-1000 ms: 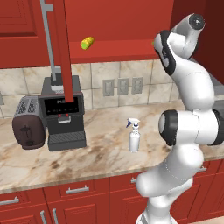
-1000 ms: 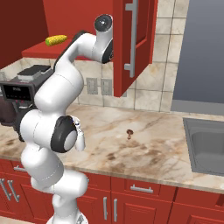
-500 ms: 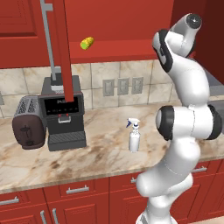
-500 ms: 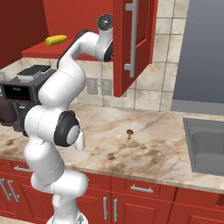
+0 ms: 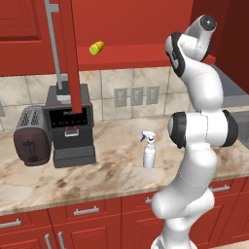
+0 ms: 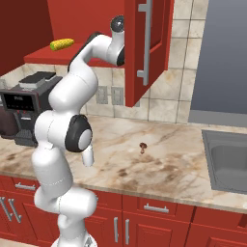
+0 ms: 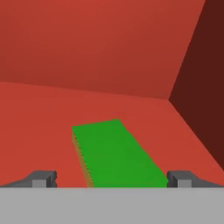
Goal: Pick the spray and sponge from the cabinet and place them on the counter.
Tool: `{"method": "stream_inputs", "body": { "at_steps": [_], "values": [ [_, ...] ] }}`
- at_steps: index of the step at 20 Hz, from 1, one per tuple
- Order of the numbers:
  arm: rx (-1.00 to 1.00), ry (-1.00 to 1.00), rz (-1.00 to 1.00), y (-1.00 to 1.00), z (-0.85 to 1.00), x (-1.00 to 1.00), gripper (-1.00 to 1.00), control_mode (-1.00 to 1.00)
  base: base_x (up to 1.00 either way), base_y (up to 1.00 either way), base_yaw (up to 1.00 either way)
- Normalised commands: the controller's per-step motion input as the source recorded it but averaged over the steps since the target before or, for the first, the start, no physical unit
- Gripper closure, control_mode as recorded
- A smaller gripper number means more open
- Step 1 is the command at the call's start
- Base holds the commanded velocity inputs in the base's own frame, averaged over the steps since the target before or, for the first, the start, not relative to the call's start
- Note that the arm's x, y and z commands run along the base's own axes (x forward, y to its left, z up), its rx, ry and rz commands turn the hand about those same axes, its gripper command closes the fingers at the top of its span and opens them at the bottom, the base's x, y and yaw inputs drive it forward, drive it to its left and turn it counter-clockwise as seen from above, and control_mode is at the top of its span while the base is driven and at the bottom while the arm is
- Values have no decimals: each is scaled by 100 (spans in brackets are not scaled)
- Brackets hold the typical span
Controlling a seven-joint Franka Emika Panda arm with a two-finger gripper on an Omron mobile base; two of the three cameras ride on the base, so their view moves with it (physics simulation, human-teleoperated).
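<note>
Inside red wooden wall cabinet [image 7: 109, 52], flat green sponge [image 7: 118, 155] lies on shelf between spread-apart gripper [image 7: 111, 178] fingertips [image 7: 43, 178].

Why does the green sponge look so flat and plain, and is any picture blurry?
Hand view: the sponge is one even green with soft edges, a bit blurry, on the cabinet shelf. Left base view: sharper, with no shadow by the spray bottle. Right base view: no glare on the counter.

The arm [image 5: 199, 146] is glossy white, built of thick rounded segments that swell like bulbs toward the base. Wide dark grey bands ring its joints, and a round dark cap closes the top one. The claw [image 7: 111, 179] ends in two small dark grey blocky tips.
</note>
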Motion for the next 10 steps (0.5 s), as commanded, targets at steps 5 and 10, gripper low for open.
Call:
{"method": "stream_inputs", "body": {
  "at_steps": [5,10],
  "values": [
    [0,6,0,-4,0,12,-100,-100,0,0,0],
    [0,5,1,-13,0,19,-100,-100,0,0,0]
  ]
}}
